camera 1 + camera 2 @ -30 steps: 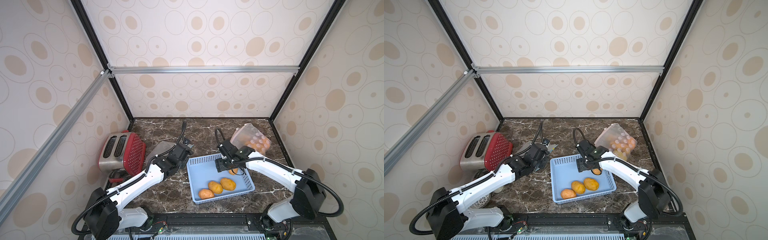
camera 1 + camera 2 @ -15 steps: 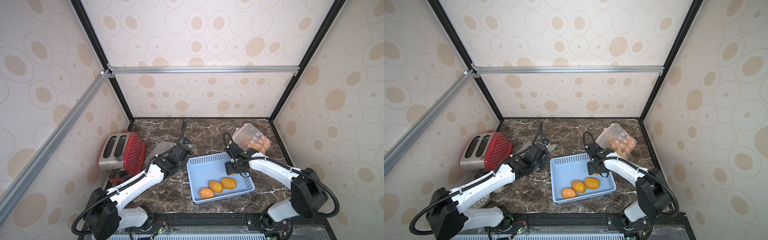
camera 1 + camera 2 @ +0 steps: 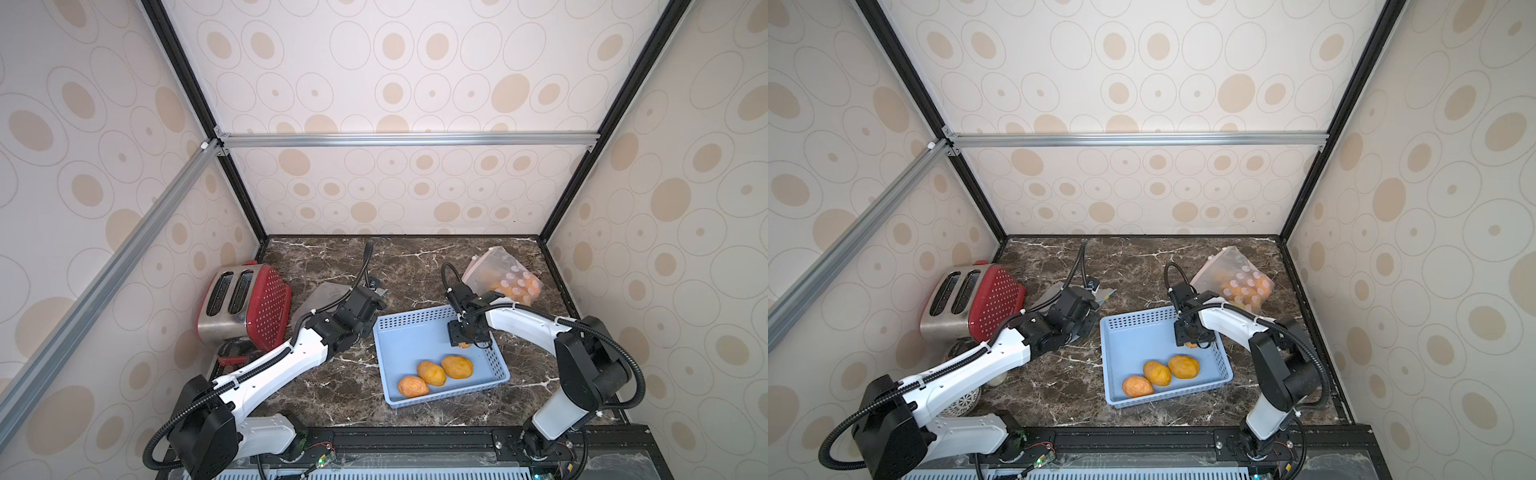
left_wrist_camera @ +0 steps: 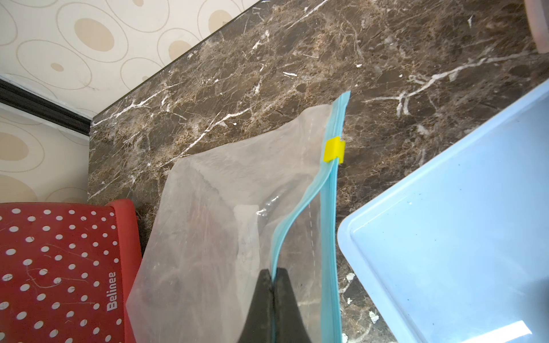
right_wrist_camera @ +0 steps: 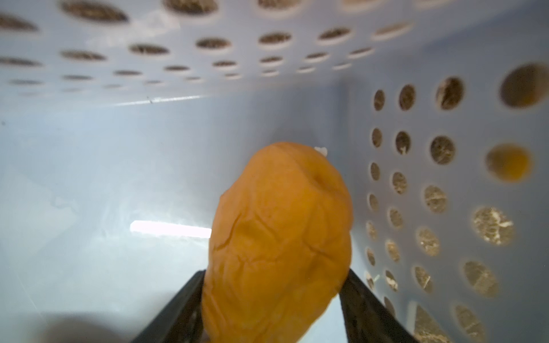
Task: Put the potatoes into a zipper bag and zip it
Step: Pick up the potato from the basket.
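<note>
The right claw [image 5: 274, 273] is closing on a wrinkly orange potato [image 5: 282, 222], one black finger against each flank. The potato pokes out past the fingertips, low in a corner of the blue basket [image 5: 118, 163]. Only the right wrist view shows that contact. In both top views the claw [image 3: 467, 341] covers the potato, and just a sliver of orange shows beneath it. Those top views do show three other potatoes [image 3: 431, 372] lying together at the basket's near end, and a filled bag [image 3: 505, 280] in the far corner behind the right arm.

The left claw [image 4: 274, 273] is pinched tight on the teal rim of the empty zipper bag [image 4: 222, 208], beside the red toaster [image 3: 245, 307]. Its yellow slider [image 4: 333, 149] shows in the left wrist view and, tiny, in the top right view.

A second ago the potato lay in plain sight beside the right claw, which has since slid over it and narrowed; the left arm hasn't budged
</note>
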{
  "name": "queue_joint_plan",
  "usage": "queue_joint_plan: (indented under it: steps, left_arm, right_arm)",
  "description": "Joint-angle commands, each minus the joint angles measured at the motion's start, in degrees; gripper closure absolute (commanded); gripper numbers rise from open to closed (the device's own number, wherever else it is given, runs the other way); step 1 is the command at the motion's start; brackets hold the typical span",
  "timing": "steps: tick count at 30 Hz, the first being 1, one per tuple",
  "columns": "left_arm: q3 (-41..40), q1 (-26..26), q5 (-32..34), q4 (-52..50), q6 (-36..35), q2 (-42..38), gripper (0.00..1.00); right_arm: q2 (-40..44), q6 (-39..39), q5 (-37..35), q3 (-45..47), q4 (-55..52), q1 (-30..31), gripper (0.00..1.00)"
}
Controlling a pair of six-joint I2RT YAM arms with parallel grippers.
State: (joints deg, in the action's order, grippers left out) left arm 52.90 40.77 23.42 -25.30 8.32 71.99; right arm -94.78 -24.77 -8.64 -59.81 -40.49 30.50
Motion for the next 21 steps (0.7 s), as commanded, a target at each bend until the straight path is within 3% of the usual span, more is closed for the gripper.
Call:
queue_joint_plan:
  steps: [1, 7, 14, 21]
  left_arm:
    - [-0.14, 0.08, 0.40, -0.38, 0.65, -0.36, 1.00]
    - [-0.17, 0.08, 0.37, -0.41, 0.65, -0.30, 1.00]
    - [-0.25, 0.05, 0.31, -0.47, 0.65, -0.10, 1.00]
    - [-0.24, 0.05, 0.32, -0.58, 0.64, -0.07, 1.00]
  right_arm:
    - [-1.56, 0.58, -0.34, -2.00, -0.62, -0.19, 0.36]
    - [-3.47, 1.74, -1.84, -3.89, -1.70, -0.26, 0.40]
    - [-4.09, 2.82, -2.86, -4.94, -0.57, -0.21, 0.27]
    - [-6.19, 4.22, -3.50, -6.52, -0.09, -0.25, 0.30]
